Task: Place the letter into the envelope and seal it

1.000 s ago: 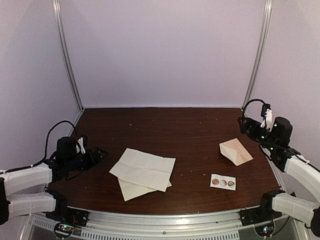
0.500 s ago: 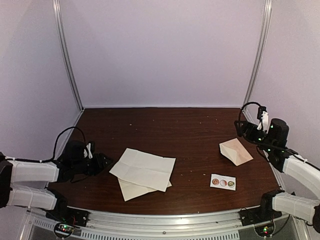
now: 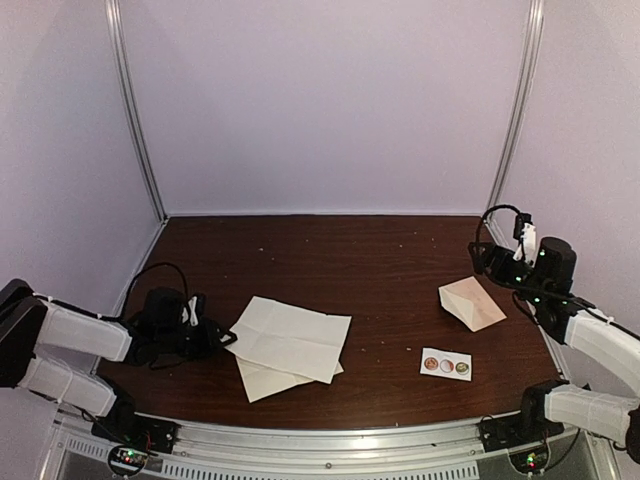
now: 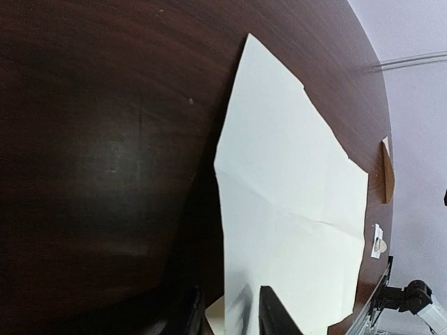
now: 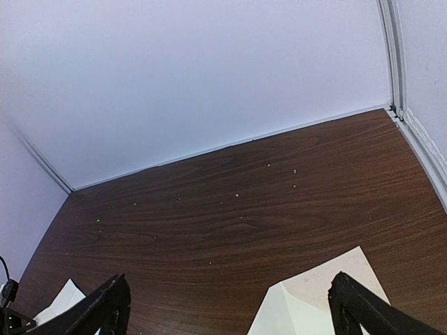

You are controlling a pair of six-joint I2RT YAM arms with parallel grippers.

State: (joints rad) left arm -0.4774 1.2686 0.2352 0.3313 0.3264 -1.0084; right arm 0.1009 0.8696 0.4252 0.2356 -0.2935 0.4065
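At the left edge of the dark brown wooden table (image 3: 400, 250), the left gripper (image 4: 230, 296) sits low, jaws partly apart, with the corner of the large creased whitish paper sheet (image 3: 290, 338) between them. We cannot tell whether they touch it. Our worry is the second whitish sheet (image 3: 262, 380) lying directly beneath and overlapping. A pinch here could catch both layers, or slide and crumple the thin paper against the table instead of lifting it. The sheet also looks bigger than its target, so we judge it will jam unless it is folded.

The small pale tan-cream paper envelope (image 3: 470, 302) lies at the right side, well apart from the sheets and beyond the small white strip of three round stickers (image 3: 445, 365). One face is paler cream and the other warmer tan, with a fold between. We cannot tell if its pointed flap is open. The right gripper (image 3: 482, 258) hovers beside it, jaws wide apart and empty.
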